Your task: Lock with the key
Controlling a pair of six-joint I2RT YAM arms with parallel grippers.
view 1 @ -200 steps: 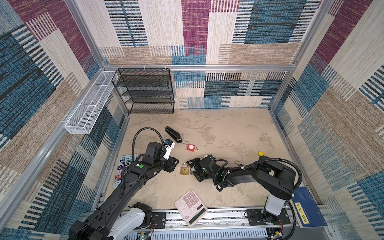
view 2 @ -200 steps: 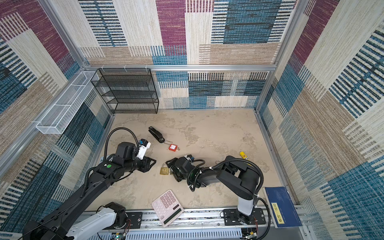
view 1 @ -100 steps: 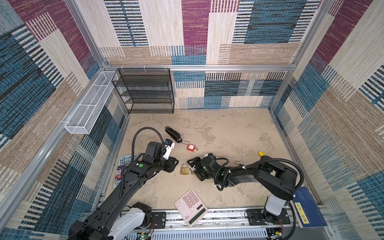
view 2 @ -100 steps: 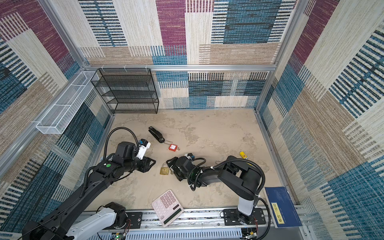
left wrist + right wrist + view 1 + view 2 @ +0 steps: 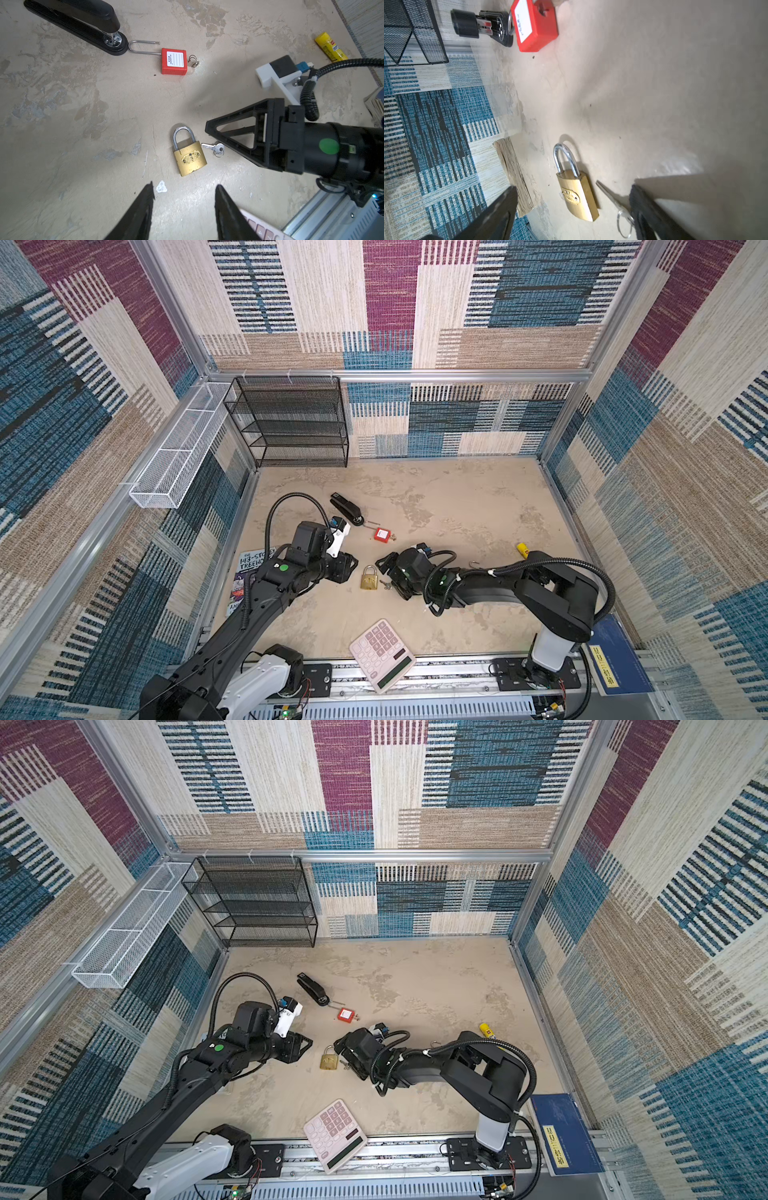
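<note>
left wrist view: brass padlock (image 5: 190,159) with steel shackle lies flat, small silver key (image 5: 214,147) just to its right; left gripper (image 5: 184,187) and right gripper (image 5: 573,188) flank them, jaws spread.

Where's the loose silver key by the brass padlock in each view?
Top view: key just right of the brass padlock.
Top view: key also just right of the padlock.
Left wrist: key beside the padlock body, blade pointing at it.
Right wrist: key beside the padlock body, head partly hidden.
Shared landmark: the brass padlock.
</note>
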